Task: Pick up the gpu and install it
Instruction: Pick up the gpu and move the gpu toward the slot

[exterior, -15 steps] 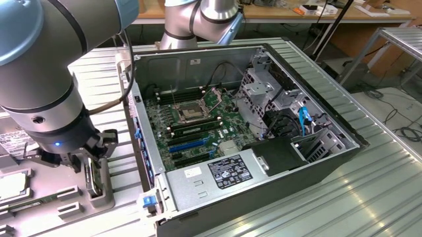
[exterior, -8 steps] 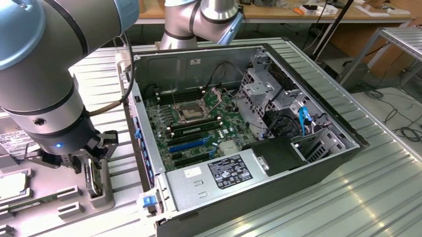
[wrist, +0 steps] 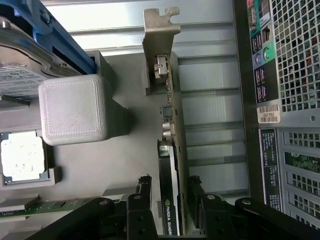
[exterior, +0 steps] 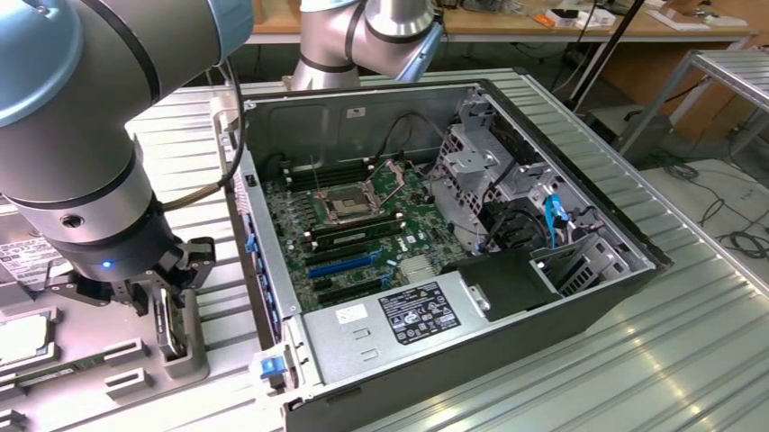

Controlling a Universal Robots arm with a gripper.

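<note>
The gpu (wrist: 170,150) is a thin dark card standing on edge in a grey holder, its silvery end bracket (wrist: 159,45) pointing away from the wrist. My gripper (wrist: 170,187) is open and straddles the card's near end, one finger (wrist: 145,187) on each side with small gaps to the card. In the exterior view the gripper (exterior: 162,301) hangs low over the gpu (exterior: 176,335) at the left, beside the open computer case (exterior: 577,297). The motherboard (exterior: 360,225) with its blue slots (exterior: 342,264) lies exposed inside.
The grey fixture tray (wrist: 125,165) also holds a processor chip (wrist: 22,157), a silver hard drive (wrist: 20,75), a green memory stick (wrist: 40,207) and a raised grey block (wrist: 72,110). The case's perforated back panel (wrist: 295,75) stands close alongside the card. The ribbed metal table (exterior: 625,378) carries everything.
</note>
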